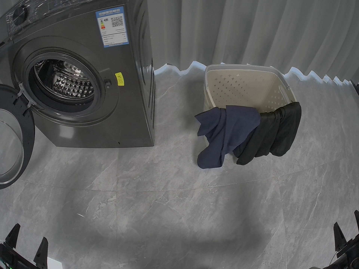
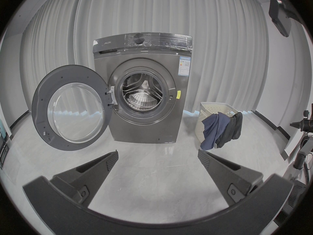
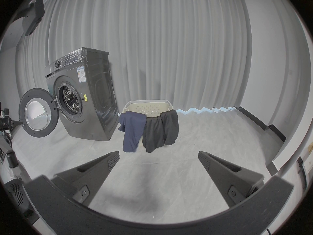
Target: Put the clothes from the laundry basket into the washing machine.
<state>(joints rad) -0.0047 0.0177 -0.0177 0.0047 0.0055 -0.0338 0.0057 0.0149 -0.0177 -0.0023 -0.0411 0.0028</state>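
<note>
Left gripper (image 2: 157, 154) and right gripper (image 3: 158, 154) stand spread, empty, well apart from the laundry basket (image 1: 243, 83); navy garment (image 1: 224, 131) and black garment (image 1: 275, 131) drape its near rim, presumably for easy grasping, washing machine door (image 1: 15, 139) open.

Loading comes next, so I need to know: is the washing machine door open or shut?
Open. The door stands swung wide beside the washing machine, and the metal drum shows through the opening.

The washing machine (image 1: 86, 79) stood with its door (image 1: 15, 135) swung open. To its right, a navy garment (image 1: 224, 131) and a black garment (image 1: 273, 131) hung over the laundry basket's (image 1: 243, 67) near rim.
</note>
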